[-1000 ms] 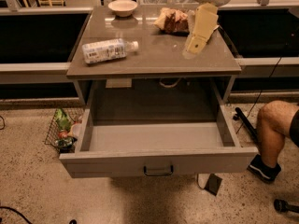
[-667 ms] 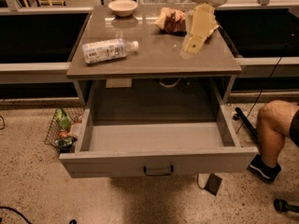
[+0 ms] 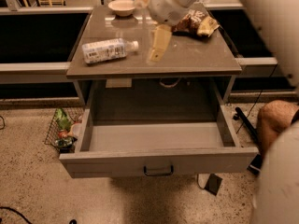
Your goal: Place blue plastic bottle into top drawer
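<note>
Cream-coloured gripper [image 3: 154,52] hangs tip-down over the middle of the grey worktop [image 3: 201,55], just right of the blue plastic bottle [image 3: 108,50] and not touching it. It is wide open, and it carries nothing.

Change noted: a second ago the gripper stood over the right part of the worktop, in front of the snack bags [image 3: 196,23]. It has since swung left and now sits close to the bottle's white cap. The bottle has not moved; it lies on its side at the left of the worktop, cap pointing right. The beige bowl [image 3: 122,6] at the rear is likewise unchanged.

The top drawer [image 3: 117,161] remains pulled fully out below, with nothing visible inside.

Assessment: the reach toward the bottle is under way and the grasp is not yet made. Lift, carry and release into the drawer all remain. The bottle lies across the approach, so it may roll if nudged.
</note>
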Robot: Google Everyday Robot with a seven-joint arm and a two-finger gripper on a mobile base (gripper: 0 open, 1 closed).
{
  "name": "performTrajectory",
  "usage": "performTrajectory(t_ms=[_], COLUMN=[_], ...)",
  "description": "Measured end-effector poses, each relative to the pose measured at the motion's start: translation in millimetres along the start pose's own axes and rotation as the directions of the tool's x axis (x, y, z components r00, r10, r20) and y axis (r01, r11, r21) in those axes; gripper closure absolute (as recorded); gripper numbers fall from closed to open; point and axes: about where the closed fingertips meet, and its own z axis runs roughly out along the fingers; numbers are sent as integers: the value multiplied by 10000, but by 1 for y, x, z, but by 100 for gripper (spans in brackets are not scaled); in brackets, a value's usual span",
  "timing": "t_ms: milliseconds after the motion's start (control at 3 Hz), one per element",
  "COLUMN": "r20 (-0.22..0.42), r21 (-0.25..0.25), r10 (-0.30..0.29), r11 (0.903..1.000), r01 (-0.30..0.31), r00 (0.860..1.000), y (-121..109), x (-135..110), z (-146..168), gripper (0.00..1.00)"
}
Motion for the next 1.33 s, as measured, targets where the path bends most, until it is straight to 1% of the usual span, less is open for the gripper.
performTrajectory(t_ms=[333,667,1000,1333], r20=[520,1437,1437,1749], r21=[88,122,119,122], r10=[-258,-427,-425,-255], r11=[9996,9991,9991,9996], r01=[254,414,412,238], r00=[9983,9887,9887,9843], y=[-23,-37,-37,-45], x=[-1,-5,-5,-2], z=[50,92,92,106], gripper=[0,0,0,0])
